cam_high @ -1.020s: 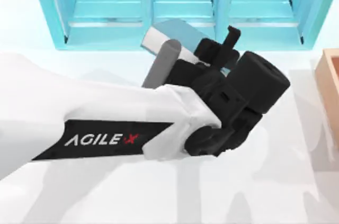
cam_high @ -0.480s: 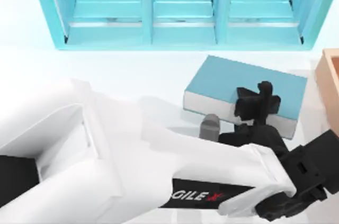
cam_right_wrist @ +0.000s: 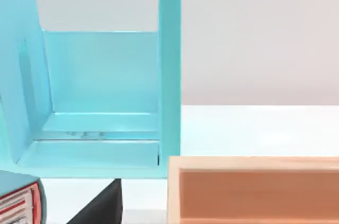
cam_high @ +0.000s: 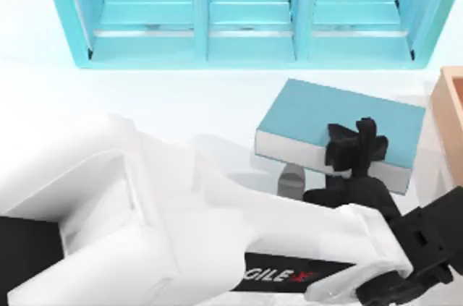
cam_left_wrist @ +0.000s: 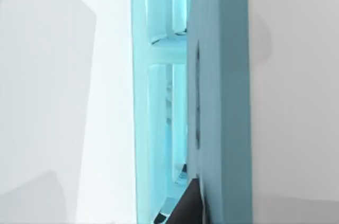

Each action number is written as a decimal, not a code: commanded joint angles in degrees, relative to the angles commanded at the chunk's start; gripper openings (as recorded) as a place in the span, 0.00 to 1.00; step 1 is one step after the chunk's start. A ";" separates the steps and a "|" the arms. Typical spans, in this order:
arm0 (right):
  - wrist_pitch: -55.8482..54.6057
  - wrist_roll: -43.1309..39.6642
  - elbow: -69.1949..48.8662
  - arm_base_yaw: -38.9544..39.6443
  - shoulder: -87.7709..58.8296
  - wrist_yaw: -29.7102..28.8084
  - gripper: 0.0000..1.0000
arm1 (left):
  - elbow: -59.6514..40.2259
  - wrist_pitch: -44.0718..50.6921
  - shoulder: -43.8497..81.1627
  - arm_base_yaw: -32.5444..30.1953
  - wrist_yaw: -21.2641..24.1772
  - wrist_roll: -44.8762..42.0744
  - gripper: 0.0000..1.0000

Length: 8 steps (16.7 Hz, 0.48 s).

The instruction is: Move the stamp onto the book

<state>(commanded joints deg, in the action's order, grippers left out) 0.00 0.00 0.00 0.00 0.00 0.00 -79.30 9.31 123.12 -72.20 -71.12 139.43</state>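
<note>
Nearest the camera in the top view, the left arm (cam_high: pixel 181 234) takes up the lower half of the frame. It is a broad white casing that runs from the lower left toward the lower right, with a black band carrying red-and-white lettering. At the lower right the casing gives way to the black wrist housing. A short grey cylindrical part (cam_high: pixel 291 176) of the arm stands just beside the book's near edge. From the wrist, the left tool (cam_high: pixel 352 148) reaches up over the near long edge of the book (cam_high: pixel 311 114), and its black outline lies across the teal cover and the white page edge. The tool is clamped on the book. The book is held in the left tool, right of centre and turned at a slight angle. It sits apart from the shelf behind it. Near the book's right end, at the counter's right edge, is a light-wood box (cam_high: pixel 452 114) with raised walls. The right wrist view sees this box (cam_right_wrist: pixel 254 187) close and low, so the right arm is down near counter level by it. Farthest back, a large turquoise shelf unit (cam_high: pixel 246 45) spans the rear of the counter, with three open compartments facing forward. The right wrist view looks into one compartment (cam_right_wrist: pixel 100 81). The left wrist view shows the shelf's dividers (cam_left_wrist: pixel 159 102) turned on their side.
</note>
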 joint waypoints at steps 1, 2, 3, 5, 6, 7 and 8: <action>0.00 0.00 0.00 0.00 0.00 0.00 1.00 | -0.15 0.47 0.01 -0.21 -0.17 0.43 0.00; 0.00 0.00 0.00 0.00 0.00 0.00 1.00 | -0.32 1.09 -0.01 -0.47 -0.35 0.95 0.00; 0.00 0.00 0.00 0.00 0.00 0.00 1.00 | -0.48 1.64 -0.07 -0.70 -0.52 1.42 0.00; 0.00 0.00 0.00 0.00 0.00 0.00 1.00 | -0.57 1.89 -0.13 -0.81 -0.63 1.66 0.00; 0.00 0.00 0.00 0.00 0.00 0.00 1.00 | -0.57 1.89 -0.13 -0.81 -0.63 1.66 0.00; 0.00 0.00 0.00 0.00 0.00 0.00 1.00 | -0.29 1.82 0.03 -0.55 -0.41 1.57 0.00; 0.00 0.00 0.00 0.00 0.00 0.00 1.00 | -0.18 1.60 0.24 -0.56 -0.43 1.55 0.00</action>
<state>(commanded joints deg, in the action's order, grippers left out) 0.00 0.00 0.00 0.00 0.00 0.00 -79.48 10.90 123.35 -72.77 -71.55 140.98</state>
